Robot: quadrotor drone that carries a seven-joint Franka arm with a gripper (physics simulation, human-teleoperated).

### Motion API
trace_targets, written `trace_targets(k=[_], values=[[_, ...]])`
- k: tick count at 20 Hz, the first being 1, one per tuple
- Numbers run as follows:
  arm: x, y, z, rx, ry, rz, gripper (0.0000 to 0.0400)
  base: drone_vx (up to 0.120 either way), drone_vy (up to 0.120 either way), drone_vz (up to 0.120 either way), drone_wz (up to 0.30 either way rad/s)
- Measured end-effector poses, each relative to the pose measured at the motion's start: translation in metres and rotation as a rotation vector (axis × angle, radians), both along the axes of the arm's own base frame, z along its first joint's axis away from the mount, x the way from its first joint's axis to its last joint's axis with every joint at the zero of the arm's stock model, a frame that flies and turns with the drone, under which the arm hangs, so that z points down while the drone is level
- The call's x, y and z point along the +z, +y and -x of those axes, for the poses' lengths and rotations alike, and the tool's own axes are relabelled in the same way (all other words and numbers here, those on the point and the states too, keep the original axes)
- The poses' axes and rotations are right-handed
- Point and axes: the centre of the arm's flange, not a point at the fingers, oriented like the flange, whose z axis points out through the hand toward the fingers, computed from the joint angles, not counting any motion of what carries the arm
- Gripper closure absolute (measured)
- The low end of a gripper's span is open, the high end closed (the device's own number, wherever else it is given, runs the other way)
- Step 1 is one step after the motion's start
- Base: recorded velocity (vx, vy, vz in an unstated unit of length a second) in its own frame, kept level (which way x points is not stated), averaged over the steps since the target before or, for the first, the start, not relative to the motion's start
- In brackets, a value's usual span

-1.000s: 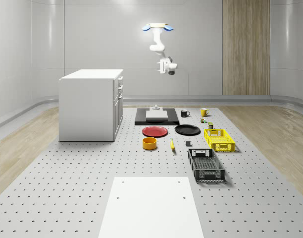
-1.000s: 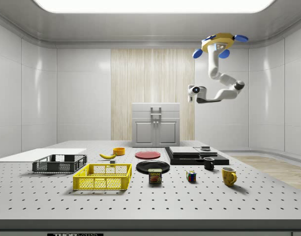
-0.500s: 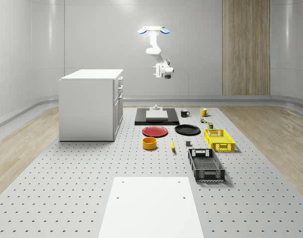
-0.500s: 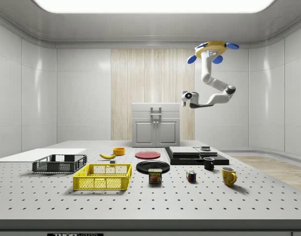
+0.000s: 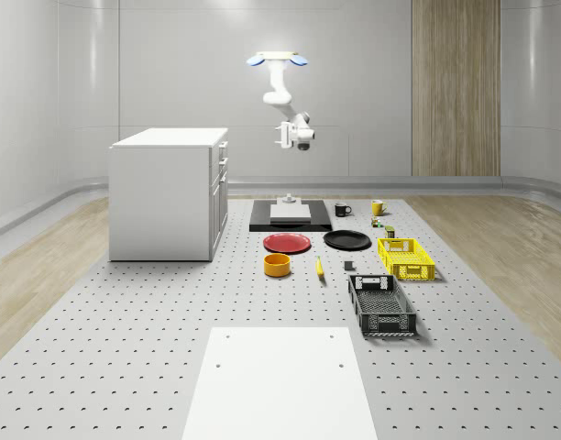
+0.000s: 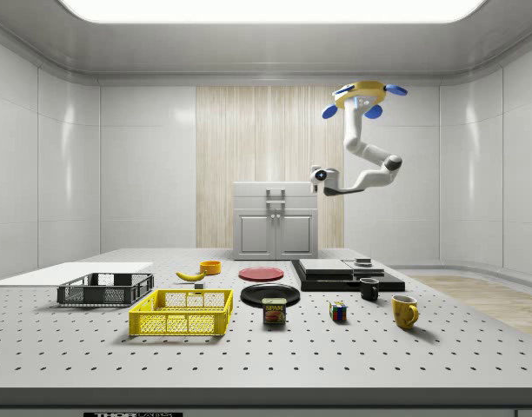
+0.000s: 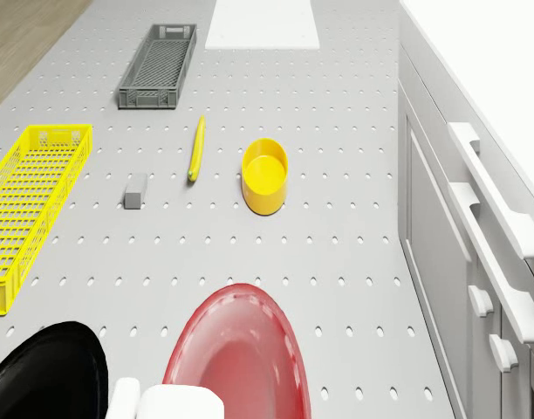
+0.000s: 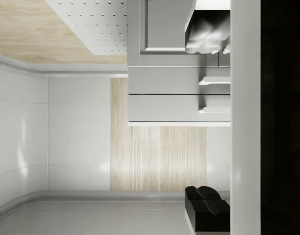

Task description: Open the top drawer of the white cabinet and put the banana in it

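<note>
The drone (image 5: pixel 277 60) is seen hovering high over the table (image 5: pixel 125 367). The white cabinet (image 5: pixel 166 194) is found beside the gripper (image 5: pixel 283 136), its top drawer (image 5: pixel 223 148) just lower. The drawer is closed.

The banana (image 7: pixel 195 149) lies just beside the yellow bowl (image 7: pixel 264 176), near the white cabinet (image 7: pixel 476 175).

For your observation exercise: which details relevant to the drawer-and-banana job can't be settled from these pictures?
- Tool fingers: too small in the whole-scene and side views.
- White cabinet drawers' contents: fronts closed.
- Cabinet handles: cut off by the drone view's edge.
</note>
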Motion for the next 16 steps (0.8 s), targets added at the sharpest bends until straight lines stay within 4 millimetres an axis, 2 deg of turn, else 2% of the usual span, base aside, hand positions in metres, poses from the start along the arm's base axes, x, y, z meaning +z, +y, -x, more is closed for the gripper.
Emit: trace_targets(k=[8, 16], values=[[0.0, 0.0, 0.0, 0.0, 0.0, 0.0, 0.0, 0.12, -0.115, 0.0, 0.0], [-0.0001, 0.0, 0.0, 0.0, 0.0, 0.0, 0.0, 0.12, -0.005, 0.0, 0.0]])
